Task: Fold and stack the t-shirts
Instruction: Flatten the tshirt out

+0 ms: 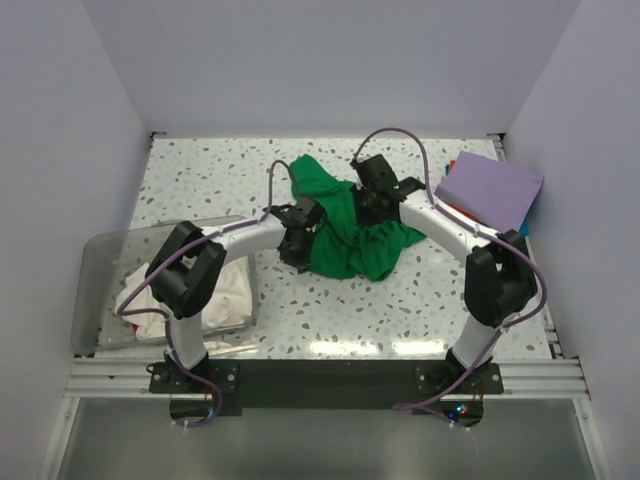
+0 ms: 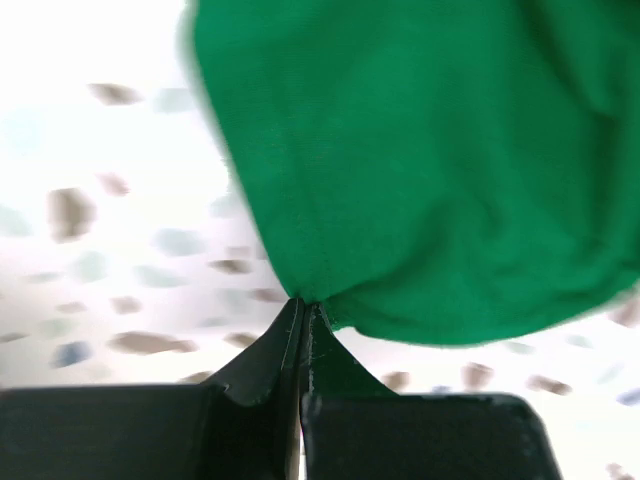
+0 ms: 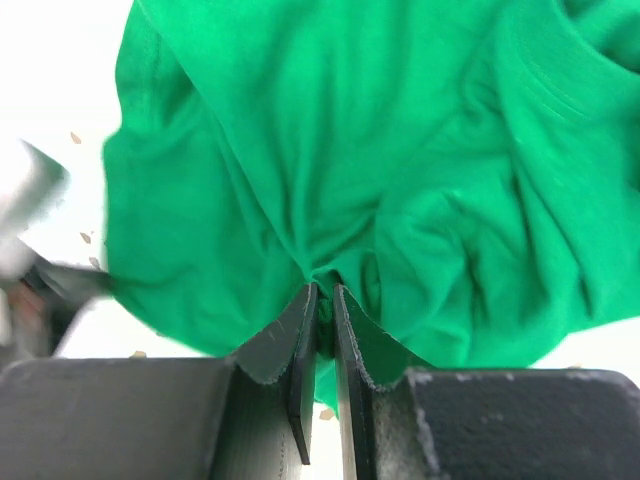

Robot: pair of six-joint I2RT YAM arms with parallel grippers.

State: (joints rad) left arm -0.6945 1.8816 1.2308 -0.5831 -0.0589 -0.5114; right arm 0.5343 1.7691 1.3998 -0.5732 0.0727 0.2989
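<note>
Wrist views alone show hands [image 2: 303, 308] [image 3: 322, 298] pinching green t-shirt [image 2: 420, 150].

The speckled worktop [image 1: 330, 310] carries a crumpled bright green t-shirt [image 1: 345, 245] toward the middle, a folded lavender-purple t-shirt [image 1: 488, 185] at far right, and a clear plastic bin [image 1: 100, 270] at near left.

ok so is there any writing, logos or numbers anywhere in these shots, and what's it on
None can be read in any view.
The green t-shirt is plain, with no print or tag showing.
The folded lavender t-shirt and the white t-shirts in the clear bin show no marks either.
</note>
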